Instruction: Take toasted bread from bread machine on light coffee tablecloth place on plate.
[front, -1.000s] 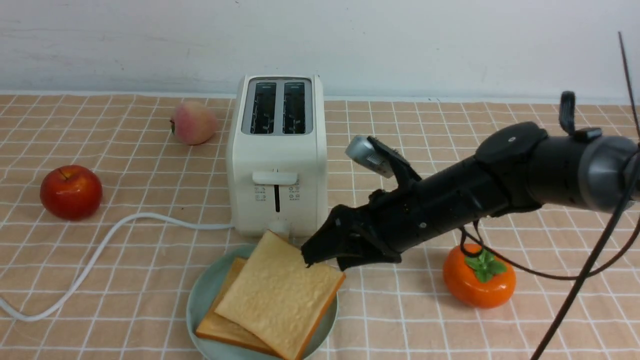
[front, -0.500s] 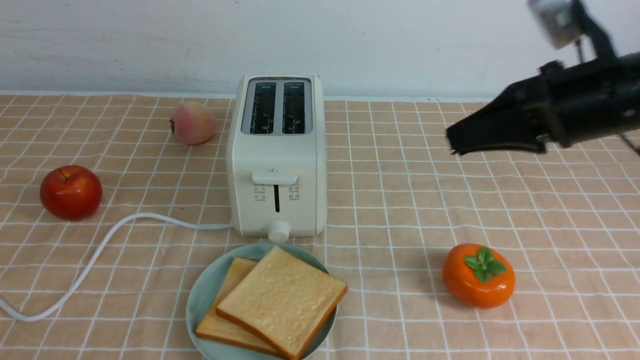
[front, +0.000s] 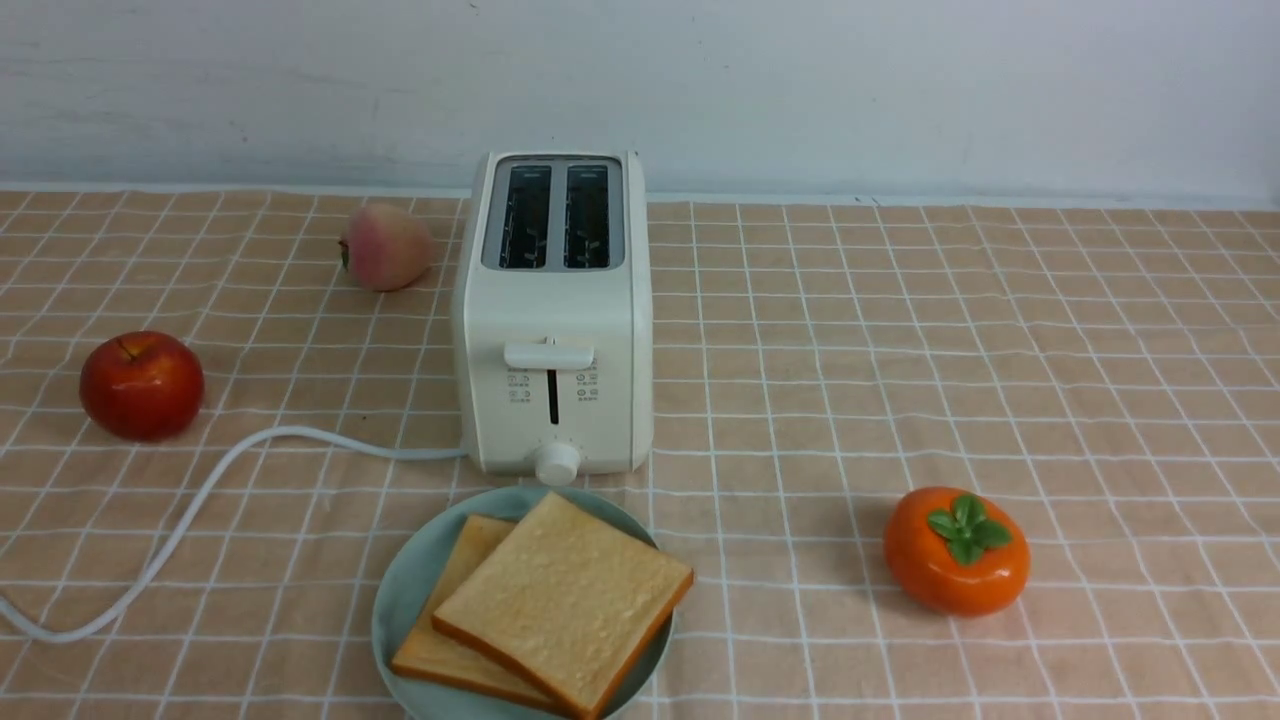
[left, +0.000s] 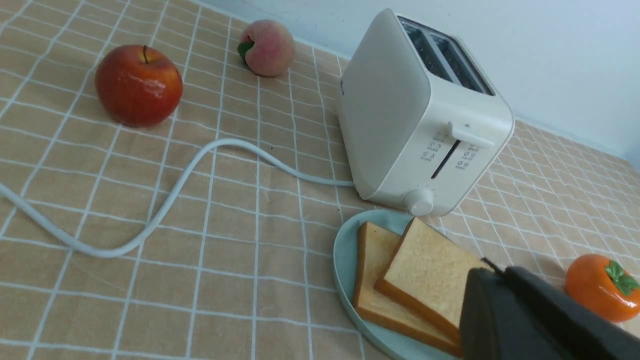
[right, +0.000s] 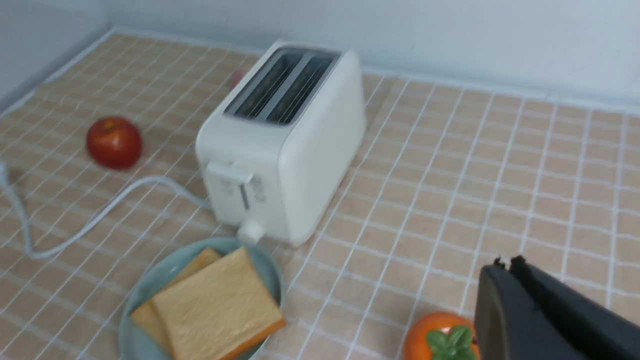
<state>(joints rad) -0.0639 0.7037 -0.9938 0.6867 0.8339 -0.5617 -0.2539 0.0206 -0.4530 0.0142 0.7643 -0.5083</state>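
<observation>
Two slices of toasted bread (front: 560, 600) lie overlapped on the mint-green plate (front: 400, 590), which sits on the light coffee tablecloth (front: 800, 400) just in front of the bread machine (front: 553, 320). Both toaster slots stand empty. No arm shows in the front view. In the left wrist view my left gripper (left: 492, 270) is shut and empty, raised near the toasted bread (left: 425, 270) and plate (left: 345, 255). In the right wrist view my right gripper (right: 505, 264) is shut and empty, high above the cloth by the orange fruit, away from the bread machine (right: 285, 145) and plate (right: 140, 305).
A red apple (front: 142, 385) and a peach (front: 387, 246) lie left of the toaster. Its white cord (front: 200, 500) curves off to the left edge. An orange persimmon (front: 957, 550) sits at the right front. A pale wall backs the table.
My right arm has let go of the top slice on the plate, shut its jaws, and pulled up and right out of the front view. The slice has settled flat.
</observation>
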